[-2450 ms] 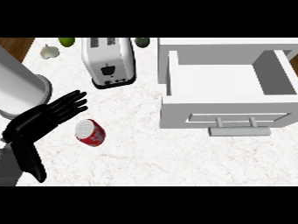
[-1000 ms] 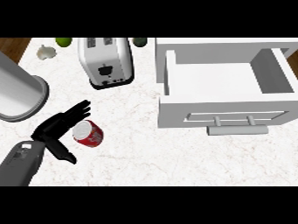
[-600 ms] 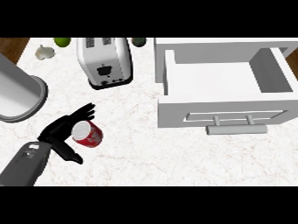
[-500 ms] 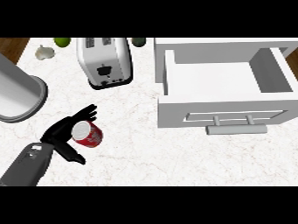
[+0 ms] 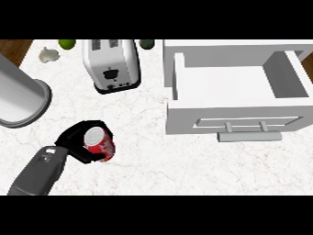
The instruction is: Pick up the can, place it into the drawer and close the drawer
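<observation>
White marble desk (image 5: 186,165) carries a toaster (image 5: 112,65) and an open drawer (image 5: 237,89) at right. Left hand (image 5: 75,142) curls around the red can (image 5: 97,143), upright at lower left, well apart from the drawer.

A single head view looks steeply down on the marble tabletop (image 5: 186,165) from above the robot's side. The near edge lies at the frame's bottom, the toaster (image 5: 111,64) toward the far edge, the open drawer (image 5: 240,92) at right.
</observation>
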`<control>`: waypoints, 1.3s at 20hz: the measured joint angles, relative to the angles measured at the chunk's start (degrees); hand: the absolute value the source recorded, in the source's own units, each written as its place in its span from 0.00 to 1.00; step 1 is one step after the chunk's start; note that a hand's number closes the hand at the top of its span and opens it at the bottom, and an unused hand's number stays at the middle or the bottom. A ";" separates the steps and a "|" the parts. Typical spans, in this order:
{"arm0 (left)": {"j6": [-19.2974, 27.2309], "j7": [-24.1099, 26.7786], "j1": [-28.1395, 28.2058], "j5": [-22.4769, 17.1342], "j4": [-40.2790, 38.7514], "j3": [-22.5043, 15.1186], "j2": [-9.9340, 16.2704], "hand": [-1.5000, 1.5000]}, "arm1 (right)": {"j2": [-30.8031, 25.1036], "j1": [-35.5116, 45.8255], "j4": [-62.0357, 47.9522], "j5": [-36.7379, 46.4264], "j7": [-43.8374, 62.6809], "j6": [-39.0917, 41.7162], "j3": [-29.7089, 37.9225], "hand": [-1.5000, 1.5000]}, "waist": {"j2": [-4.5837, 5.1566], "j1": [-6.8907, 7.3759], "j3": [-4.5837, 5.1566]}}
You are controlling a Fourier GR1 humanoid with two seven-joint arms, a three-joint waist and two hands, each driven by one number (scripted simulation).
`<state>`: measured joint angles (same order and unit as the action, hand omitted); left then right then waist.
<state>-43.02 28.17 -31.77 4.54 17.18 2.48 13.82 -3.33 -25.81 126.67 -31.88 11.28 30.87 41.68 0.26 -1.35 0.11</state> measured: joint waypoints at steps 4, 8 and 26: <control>-2.44 -2.47 -1.35 -1.67 1.90 0.09 -1.54 1.00 | 0.48 0.30 1.07 -0.26 1.08 -0.79 -0.21 0.00 | -0.13 0.41 -0.03; -3.29 -4.07 -0.87 -3.69 5.28 0.33 -3.11 1.00 | 0.77 0.13 0.99 -0.65 1.63 -0.81 0.07 0.00 | -0.31 0.91 -0.08; 35.79 -10.88 1.16 -18.40 31.51 12.10 -12.88 1.00 | 2.69 -3.09 4.55 -1.52 1.94 -1.98 0.77 0.00 | -0.97 2.22 -0.22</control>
<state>-7.23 17.29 -30.60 -13.86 48.69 14.58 0.94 -0.64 -28.89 131.22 -33.40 13.22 28.89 42.45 -0.71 0.87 -0.11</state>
